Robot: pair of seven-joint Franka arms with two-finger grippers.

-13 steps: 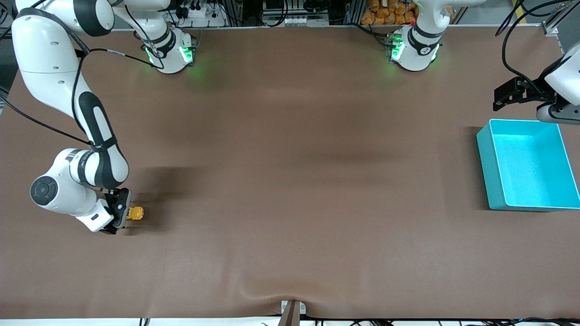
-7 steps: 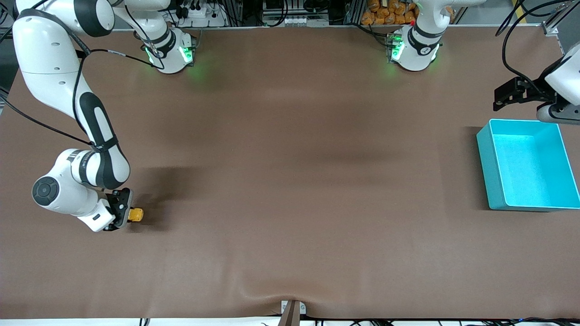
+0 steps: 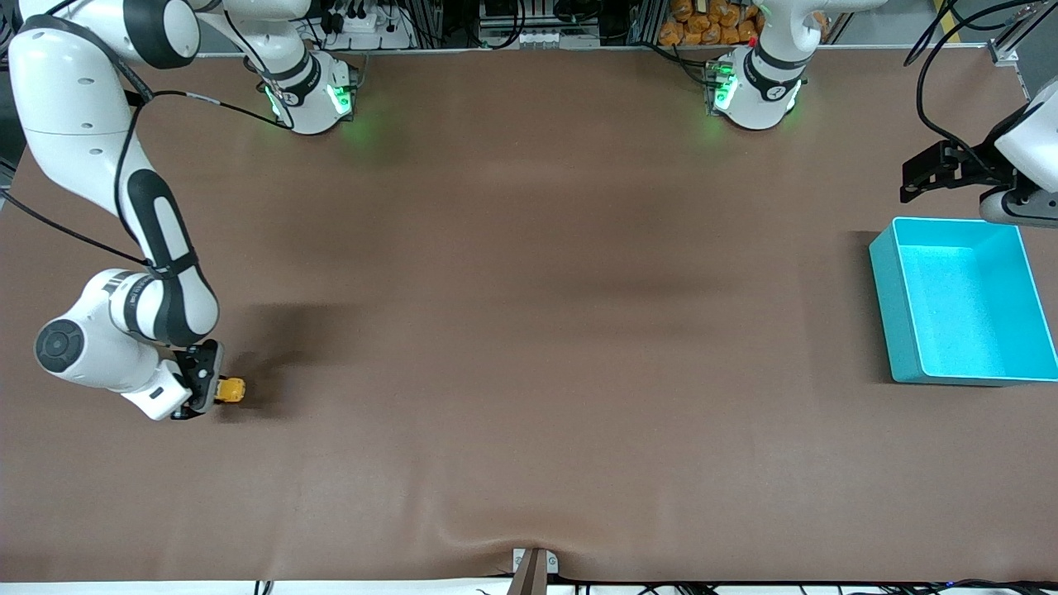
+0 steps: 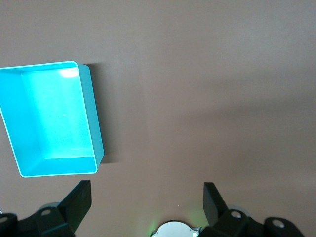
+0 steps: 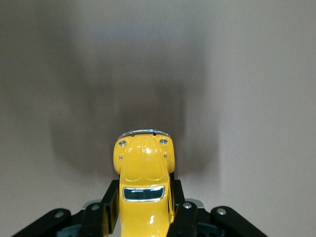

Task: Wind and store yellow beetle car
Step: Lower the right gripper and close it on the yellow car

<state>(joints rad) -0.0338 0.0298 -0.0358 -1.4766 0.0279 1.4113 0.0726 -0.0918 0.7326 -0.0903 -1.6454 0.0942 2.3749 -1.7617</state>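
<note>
1. right gripper (image 3: pixel 216 390): low at the right arm's end of the table, about 8 o'clock in the front view; fingers (image 5: pixel 183 217) clamped on the flanks of the yellow beetle car (image 3: pixel 231 390); jaws pressed to both sides of the body in the right wrist view.
2. yellow beetle car (image 5: pixel 144 182): nose sticks out past the fingertips toward the table's middle; chrome bumper, two small headlights and a dark window visible; body level; down at the brown table mat (image 3: pixel 529 330); wheels hidden, so cannot tell whether they touch it; its shadow falls on the mat just ahead of it.
3. right arm: comes from its base at 11 o'clock in the front view, swings out along the table edge, elbow bent, wrist folded down to the car.
4. middle of the mat: bare brown surface; small bracket (image 3: pixel 533 568) at the 6 o'clock edge.
5. turquoise bin (image 3: pixel 897 322): at the left arm's end, roughly 3 o'clock; open top, sits flat; well apart from the car, a full table length between them.
6. left gripper (image 4: pixel 148 195): waits in the air at about 2 o'clock, over the mat just beside the bin's base-side corner; fingers wide apart, holding nothing; bin (image 4: pixel 94 118) in plain sight from its wrist camera.
</note>
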